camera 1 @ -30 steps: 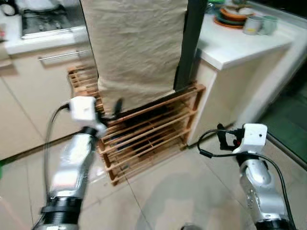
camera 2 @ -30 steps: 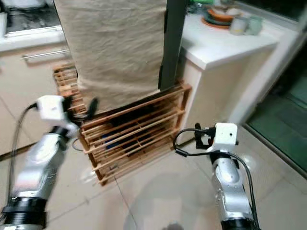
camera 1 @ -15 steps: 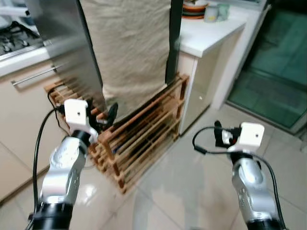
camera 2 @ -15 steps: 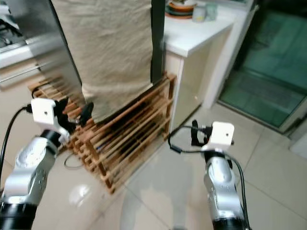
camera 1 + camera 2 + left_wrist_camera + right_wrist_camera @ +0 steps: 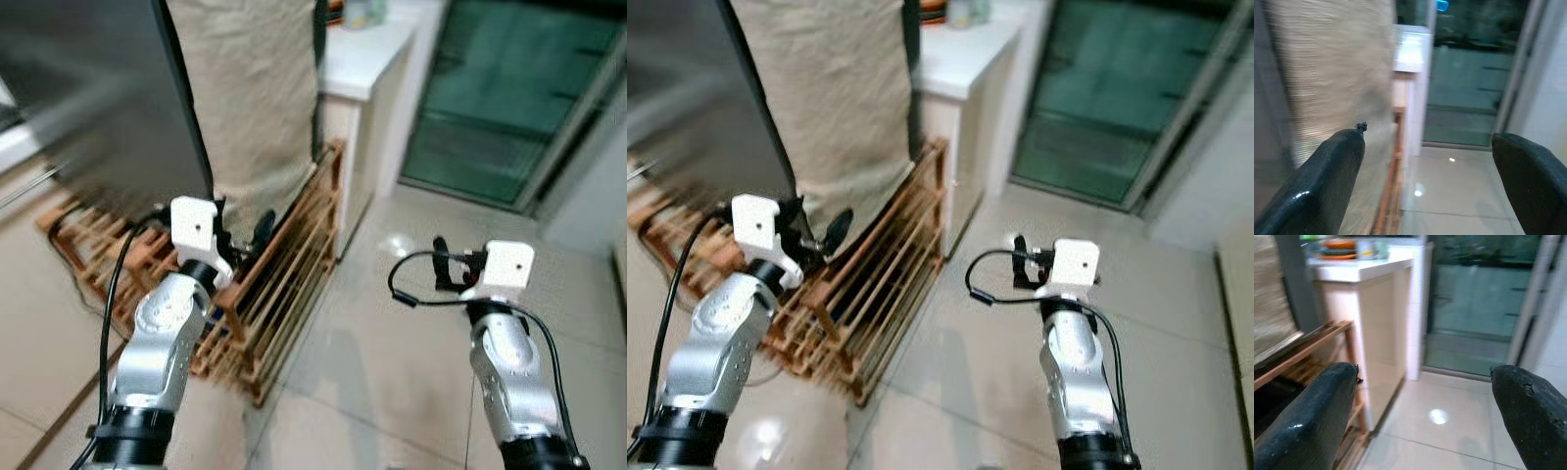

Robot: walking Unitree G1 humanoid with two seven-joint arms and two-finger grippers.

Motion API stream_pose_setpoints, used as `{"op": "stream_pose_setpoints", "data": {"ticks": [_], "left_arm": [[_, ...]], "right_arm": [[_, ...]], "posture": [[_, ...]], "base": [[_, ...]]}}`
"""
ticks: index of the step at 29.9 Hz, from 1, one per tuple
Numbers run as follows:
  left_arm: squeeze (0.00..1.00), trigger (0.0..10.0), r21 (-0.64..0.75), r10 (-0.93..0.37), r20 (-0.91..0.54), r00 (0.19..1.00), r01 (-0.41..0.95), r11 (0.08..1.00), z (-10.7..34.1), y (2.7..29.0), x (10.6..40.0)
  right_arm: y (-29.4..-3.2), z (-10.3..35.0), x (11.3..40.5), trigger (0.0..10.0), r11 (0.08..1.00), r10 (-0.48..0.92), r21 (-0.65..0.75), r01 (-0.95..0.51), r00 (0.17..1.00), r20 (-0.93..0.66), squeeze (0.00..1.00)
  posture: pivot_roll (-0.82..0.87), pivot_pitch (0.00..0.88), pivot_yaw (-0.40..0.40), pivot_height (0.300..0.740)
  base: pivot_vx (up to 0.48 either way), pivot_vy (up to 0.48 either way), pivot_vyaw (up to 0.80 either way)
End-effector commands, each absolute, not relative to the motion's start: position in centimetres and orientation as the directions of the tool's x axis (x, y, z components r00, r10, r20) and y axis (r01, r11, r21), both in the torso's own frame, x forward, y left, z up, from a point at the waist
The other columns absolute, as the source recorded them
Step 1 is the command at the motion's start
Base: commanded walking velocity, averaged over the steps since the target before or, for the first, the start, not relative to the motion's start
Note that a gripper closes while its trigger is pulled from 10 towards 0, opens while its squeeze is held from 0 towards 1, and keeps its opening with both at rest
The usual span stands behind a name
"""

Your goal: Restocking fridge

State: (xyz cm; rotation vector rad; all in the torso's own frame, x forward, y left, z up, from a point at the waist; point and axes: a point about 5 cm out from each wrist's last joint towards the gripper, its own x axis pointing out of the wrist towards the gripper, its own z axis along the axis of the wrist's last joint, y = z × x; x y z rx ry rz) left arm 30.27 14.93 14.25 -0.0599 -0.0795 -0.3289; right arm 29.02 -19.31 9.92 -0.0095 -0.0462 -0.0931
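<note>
Beige cloth (image 5: 250,88) hangs over the fridge (image 5: 98,108), which stands on a wooden slatted rack (image 5: 284,264) beside a white counter (image 5: 367,54). The left gripper (image 5: 250,235) and right gripper (image 5: 438,274) are both raised, fingers spread and empty. No stock item is visible; judged a walking step, best done keeping clear of the rack.

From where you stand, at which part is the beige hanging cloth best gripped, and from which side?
Grip the beige hanging cloth at its lower hem, which ends loose just above the wooden slatted rack. Probably come from the front and below with the open left claw, which is close by the hem, one finger on each side of the thin sheet. Higher up the cloth hangs flat and offers only its side edges.
</note>
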Motion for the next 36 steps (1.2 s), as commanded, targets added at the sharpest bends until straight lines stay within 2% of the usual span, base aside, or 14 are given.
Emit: {"op": "stream_pose_setpoints", "data": {"ticks": [1, 9, 13, 17, 24, 31, 36], "left_arm": [[0.0, 10.0, -0.048, -0.342, 0.105, 0.934, 0.348, 0.936, 14.8, 13.9, 30.2], [0.0, 10.0, -0.038, -0.319, 0.112, 0.941, 0.325, 0.945, 15.1, 13.9, 30.1], [0.0, 10.0, -0.034, -0.267, 0.134, 0.955, 0.273, 0.961, 15.6, 13.8, 30.7], [0.0, 10.0, -0.061, -0.23, 0.155, 0.961, 0.242, 0.968, 16.7, 12.6, 31.8], [0.0, 10.0, -0.076, -0.163, 0.157, 0.974, 0.177, 0.981, 17.1, 13.0, 32.8], [0.0, 10.0, -0.037, -0.136, 0.131, 0.982, 0.142, 0.989, 17.5, 13.3, 34.3], [0.0, 10.0, -0.078, -0.14, 0.132, 0.981, 0.151, 0.985, 18.4, 13.1, 35.3]], "right_arm": [[-19.7, 9.6, 28.8, 10.0, 0.994, -0.106, -0.01, 0.106, 0.994, 0.041, 0.0], [-18.9, 10.0, 29.3, 10.0, 0.996, -0.09, -0.011, 0.091, 0.994, 0.056, 0.0], [-19.3, 10.8, 29.6, 10.0, 0.994, -0.103, -0.009, 0.105, 0.991, 0.085, 0.0], [-19.5, 12.4, 29.6, 10.0, 0.993, -0.108, -0.04, 0.115, 0.983, 0.152, 0.0], [-18.5, 13.0, 29.7, 10.0, 0.998, -0.051, -0.037, 0.057, 0.988, 0.149, 0.0], [-17.7, 12.1, 29.3, 10.0, 0.998, -0.051, -0.018, 0.053, 0.992, 0.115, 0.0], [-17.5, 12.3, 29.1, 10.0, 0.999, -0.048, -0.012, 0.05, 0.991, 0.127, 0.0]], "posture": [[-0.04, 0.0, 0.06, 0.74], [-0.05, 0.0, 0.073, 0.74], [-0.06, 0.0, 0.072, 0.74], [-0.07, 0.0, 0.045, 0.74], [-0.05, 0.0, -0.019, 0.74], [-0.06, 0.0, 0.012, 0.74], [-0.07, 0.0, 0.037, 0.74]], "base": [[0.0, 0.48, 0.0], [0.0, 0.06, 0.0], [0.0, 0.0, 0.0], [0.0, 0.0, 0.0], [0.0, 0.0, 0.0], [0.0, 0.0, 0.0], [0.0, 0.0, 0.0]]}}
